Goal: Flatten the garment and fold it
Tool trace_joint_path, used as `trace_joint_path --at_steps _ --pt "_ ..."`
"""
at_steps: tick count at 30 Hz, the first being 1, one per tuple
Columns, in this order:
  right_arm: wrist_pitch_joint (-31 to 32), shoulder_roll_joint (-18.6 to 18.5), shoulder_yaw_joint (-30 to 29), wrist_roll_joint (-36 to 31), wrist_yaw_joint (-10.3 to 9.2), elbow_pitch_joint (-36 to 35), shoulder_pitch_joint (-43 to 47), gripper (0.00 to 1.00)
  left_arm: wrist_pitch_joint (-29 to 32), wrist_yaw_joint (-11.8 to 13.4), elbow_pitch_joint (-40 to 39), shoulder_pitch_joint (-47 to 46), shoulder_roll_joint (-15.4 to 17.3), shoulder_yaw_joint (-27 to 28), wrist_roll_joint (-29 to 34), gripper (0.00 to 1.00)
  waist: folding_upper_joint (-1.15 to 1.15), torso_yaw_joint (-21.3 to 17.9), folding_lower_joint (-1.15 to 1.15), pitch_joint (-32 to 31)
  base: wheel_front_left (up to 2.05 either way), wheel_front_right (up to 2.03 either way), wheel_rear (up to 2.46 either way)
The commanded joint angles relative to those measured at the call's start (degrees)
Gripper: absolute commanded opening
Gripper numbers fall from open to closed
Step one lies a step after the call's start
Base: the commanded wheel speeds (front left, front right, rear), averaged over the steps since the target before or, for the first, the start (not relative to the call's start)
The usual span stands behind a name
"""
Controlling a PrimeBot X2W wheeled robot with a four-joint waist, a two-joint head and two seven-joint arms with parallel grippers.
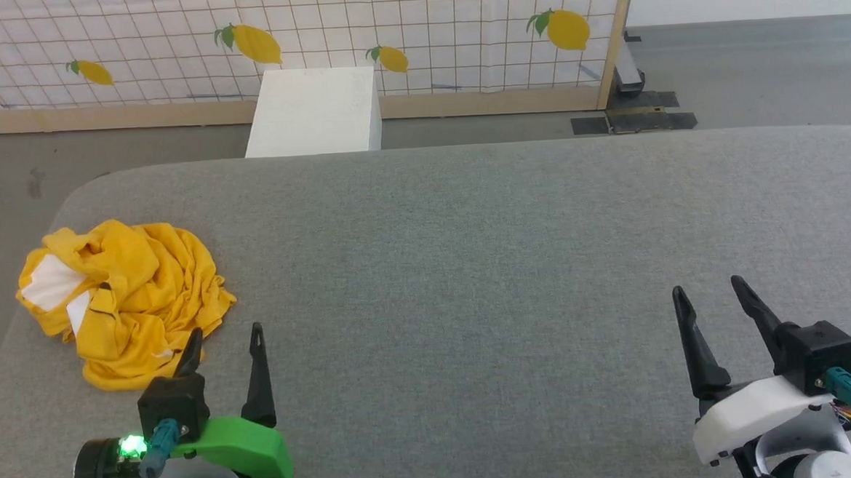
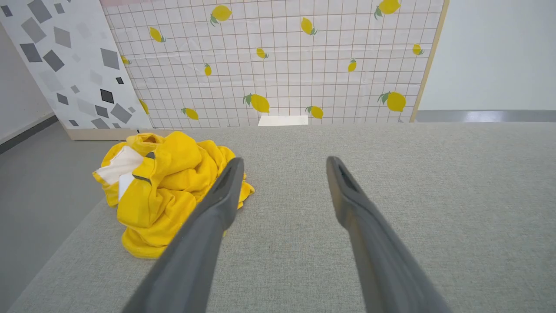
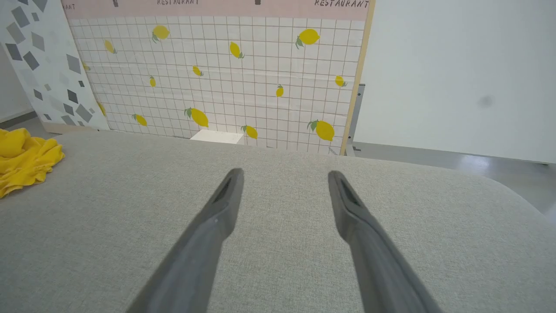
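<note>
Yellow cotton, soft and light, is lying crumpled: the shirt (image 1: 126, 298) is sitting at ten o'clock on the grey woven cushion (image 1: 470, 266), a white patch (image 1: 53, 282) showing among the folds. At its five o'clock the left gripper (image 1: 226, 329) is hovering just beside it, jaws spread wide, empty; the right gripper (image 1: 707, 285) is hanging well apart at four o'clock, equally wide and empty. Limp cloth, I'm guessing, so a loose hem edge is looking best to pinch

Crumpled garment (image 1: 130, 298) on grey fabric surface (image 1: 470, 266)
</note>
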Motion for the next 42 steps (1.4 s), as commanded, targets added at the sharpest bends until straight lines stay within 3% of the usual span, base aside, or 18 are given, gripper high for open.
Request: trace_joint_path --at_steps 1,19,42 --pt "-0.6 0.03 -0.31 0.21 -0.02 0.13 0.07 1.0 -0.58 -0.38 0.08 0.61 -0.06 0.25 -0.54 1.0 0.0 0.32 0.0 0.04 0.0 0.0 0.0" --pt "-2.7 0.04 -0.52 0.68 -0.03 0.86 -0.88 1.0 -2.69 -0.96 0.27 1.28 -0.11 1.62 -1.94 1.0 0.0 6.02 0.0 0.29 0.0 0.0 0.0" --pt "-5.4 0.05 0.86 1.47 -0.05 2.81 -1.38 1.0 -5.4 -1.69 0.76 2.62 -0.17 3.07 -3.63 1.0 0.0 17.29 0.0 -0.05 0.0 0.0 0.0"
